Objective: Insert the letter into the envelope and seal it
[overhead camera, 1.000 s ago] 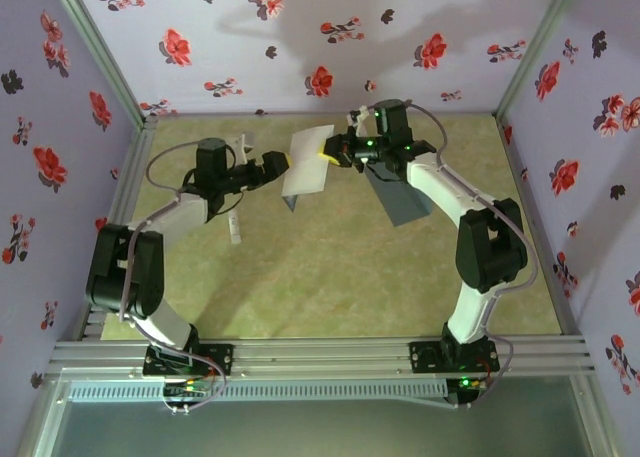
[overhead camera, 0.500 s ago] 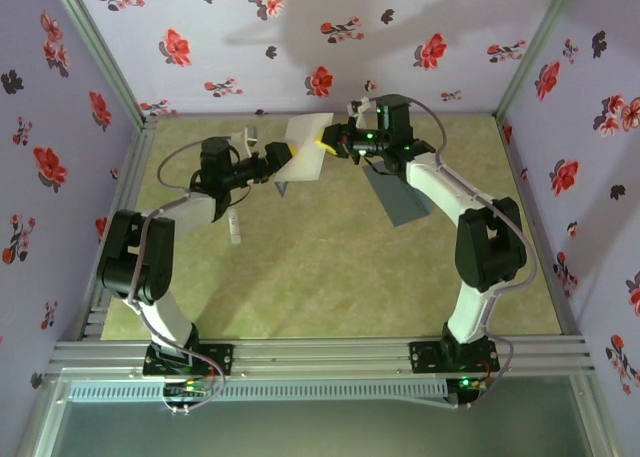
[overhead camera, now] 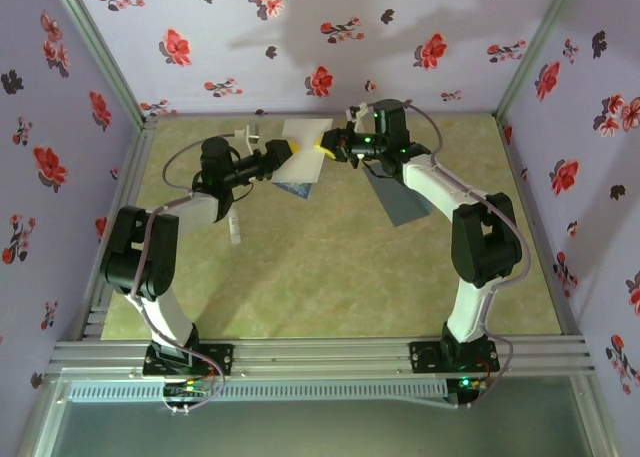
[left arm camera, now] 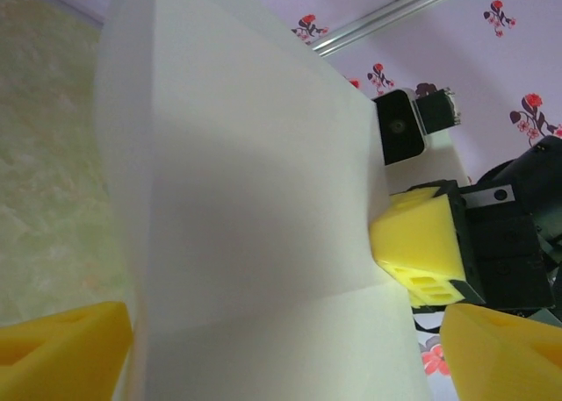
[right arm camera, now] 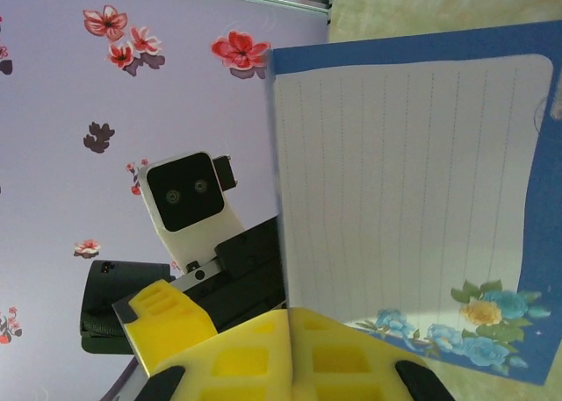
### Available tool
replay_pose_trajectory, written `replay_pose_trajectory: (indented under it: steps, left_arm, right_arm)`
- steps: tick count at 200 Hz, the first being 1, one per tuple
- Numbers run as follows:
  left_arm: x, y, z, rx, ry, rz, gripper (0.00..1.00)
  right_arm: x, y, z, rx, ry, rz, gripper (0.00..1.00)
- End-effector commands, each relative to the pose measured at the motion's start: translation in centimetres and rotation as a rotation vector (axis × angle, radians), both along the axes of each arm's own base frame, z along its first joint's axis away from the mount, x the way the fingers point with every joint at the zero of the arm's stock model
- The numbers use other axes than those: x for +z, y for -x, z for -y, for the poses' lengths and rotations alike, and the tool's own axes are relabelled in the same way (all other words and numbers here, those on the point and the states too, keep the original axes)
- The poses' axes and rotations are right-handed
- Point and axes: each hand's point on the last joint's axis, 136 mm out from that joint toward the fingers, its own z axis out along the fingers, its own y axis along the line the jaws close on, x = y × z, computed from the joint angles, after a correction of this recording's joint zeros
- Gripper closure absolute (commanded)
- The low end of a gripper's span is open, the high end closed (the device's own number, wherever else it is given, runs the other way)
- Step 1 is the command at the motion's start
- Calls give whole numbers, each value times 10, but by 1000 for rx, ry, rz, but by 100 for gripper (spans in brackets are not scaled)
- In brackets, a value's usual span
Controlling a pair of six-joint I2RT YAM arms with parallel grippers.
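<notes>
The letter (overhead camera: 302, 143) hangs in the air near the back of the table, between both grippers. My right gripper (overhead camera: 325, 147) is shut on its right edge; in the right wrist view the yellow fingers (right arm camera: 255, 357) pinch the sheet's edge, and the blue-bordered lined letter (right arm camera: 404, 199) stands above them. My left gripper (overhead camera: 283, 155) is open, and the sheet's left part lies between its fingers. In the left wrist view the plain white back of the letter (left arm camera: 246, 199) passes between the yellow fingertips (left arm camera: 61, 348). The grey envelope (overhead camera: 405, 205) lies flat on the table, partly under the right arm.
A small white stick (overhead camera: 234, 228) lies on the green table (overhead camera: 330, 277) beside the left arm. Another white piece (overhead camera: 243, 134) sits on my left gripper, holding its camera. Flowered walls close in the back and both sides.
The letter has shifted slightly toward the back wall and tilted flatter. My left gripper has moved up along its left edge, so the sheet now sits between its fingers.
</notes>
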Motion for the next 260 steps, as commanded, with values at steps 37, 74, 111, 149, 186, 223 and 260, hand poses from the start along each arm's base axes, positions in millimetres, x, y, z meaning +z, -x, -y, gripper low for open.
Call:
replay_pose_trajectory:
  steps: [37, 74, 111, 149, 186, 223, 260]
  left_arm:
    - [33, 15, 5, -46, 1, 88, 28]
    - [36, 16, 4, -47, -4, 95, 42]
    - [38, 16, 5, -49, -4, 97, 56]
    - [39, 16, 5, -49, -9, 100, 73]
    - [39, 17, 5, -51, -13, 111, 80]
    - [40, 17, 6, -53, -13, 113, 84]
    - [45, 16, 6, -54, -7, 121, 89]
  right_arm:
    - [-20, -6, 7, -19, 40, 2, 100]
    - [-28, -5, 9, -29, 59, -1, 100]
    - [-32, -3, 12, -34, 83, 7, 100]
    - [-30, -2, 14, -40, 91, 17, 100]
    - [-26, -2, 15, -45, 90, 27, 100]
    - [-21, -2, 18, -53, 89, 37, 89]
    - [-17, -2, 23, -63, 90, 48, 69]
